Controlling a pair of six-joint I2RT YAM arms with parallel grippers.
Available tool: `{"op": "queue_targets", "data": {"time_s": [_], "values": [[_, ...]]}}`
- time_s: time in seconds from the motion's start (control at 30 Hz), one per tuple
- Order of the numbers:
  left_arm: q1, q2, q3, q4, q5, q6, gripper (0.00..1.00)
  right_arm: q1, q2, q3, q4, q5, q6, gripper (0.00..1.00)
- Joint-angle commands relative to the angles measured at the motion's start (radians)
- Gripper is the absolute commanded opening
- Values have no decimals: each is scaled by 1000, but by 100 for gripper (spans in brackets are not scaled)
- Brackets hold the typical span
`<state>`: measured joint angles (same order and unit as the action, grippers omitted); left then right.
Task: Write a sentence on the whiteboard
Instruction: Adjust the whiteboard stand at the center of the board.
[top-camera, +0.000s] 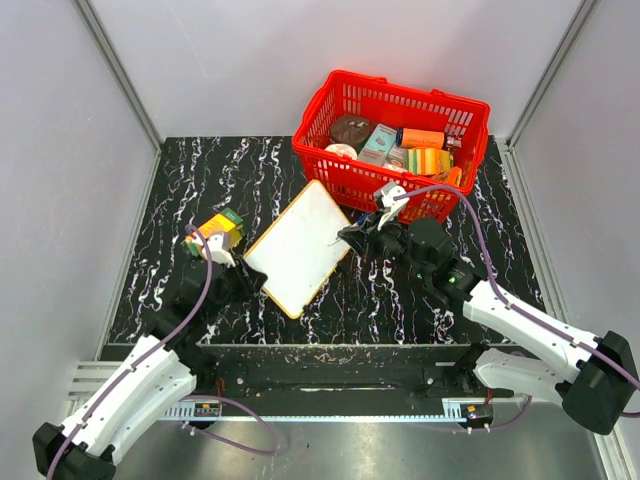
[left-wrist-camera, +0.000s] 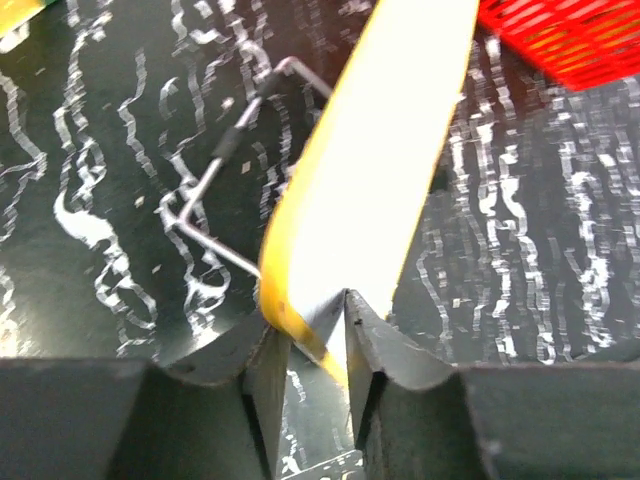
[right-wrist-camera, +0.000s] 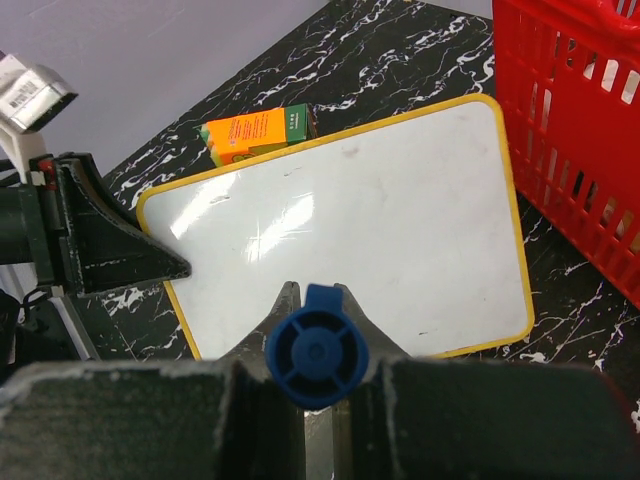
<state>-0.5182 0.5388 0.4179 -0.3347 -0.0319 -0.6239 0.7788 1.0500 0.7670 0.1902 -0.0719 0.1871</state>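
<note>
White face unwritten. Top: whiteboard (top-camera: 300, 245) on counter (top-camera: 500, 270), near red basket (top-camera: 360, 185). Left wrist: left end effector (left-wrist-camera: 317, 320) clamped on its yellow rim. Right wrist: right end effector (right-wrist-camera: 315, 297) pinching blue marker (right-wrist-camera: 318, 347) over the board. Step judged pre-writing; next, lower tip to surface.

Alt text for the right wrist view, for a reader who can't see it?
The right claw grips a blue marker facing the whiteboard, which shows no writing. The left claw holds the board's rim at left; a red basket stands at right.
</note>
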Motion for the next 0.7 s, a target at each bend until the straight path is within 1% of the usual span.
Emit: {"op": "queue_targets", "data": {"time_s": [0.0,0.03,0.1,0.13,0.17,0.23,0.27,0.43,0.47,0.5,0.57,0.6,0.67], "values": [[1,16,-8,-82,-105,23,33,5,-24,2,38,3,-6,0],[0,20,-5,-82,-106,23,39,4,-25,2,38,1,-6,0],[0,15,-4,-93,-121,15,48,5,-27,2,37,3,-6,0],[-2,13,4,-99,-128,13,51,5,-30,0,37,4,-5,0],[-3,7,5,-108,-137,7,57,5,-31,0,37,6,-5,0],[-6,-16,13,-121,-169,0,62,5,-35,0,37,7,-5,0],[-8,-35,16,-128,-172,-3,66,5,-35,0,37,7,-6,0],[-26,-76,85,-197,-218,-36,75,4,-35,2,40,4,-5,0],[-32,-85,97,-229,-229,-49,81,4,-38,2,38,6,-3,0],[-39,-88,111,-249,-265,-57,84,5,-36,2,38,7,-5,0],[-62,-99,159,-315,-313,-79,84,5,-38,3,35,7,-5,0],[-66,-99,188,-334,-365,-86,84,5,-39,3,35,7,-6,0],[-78,-93,215,-372,-419,-99,82,5,-41,3,34,11,-6,0]]}}
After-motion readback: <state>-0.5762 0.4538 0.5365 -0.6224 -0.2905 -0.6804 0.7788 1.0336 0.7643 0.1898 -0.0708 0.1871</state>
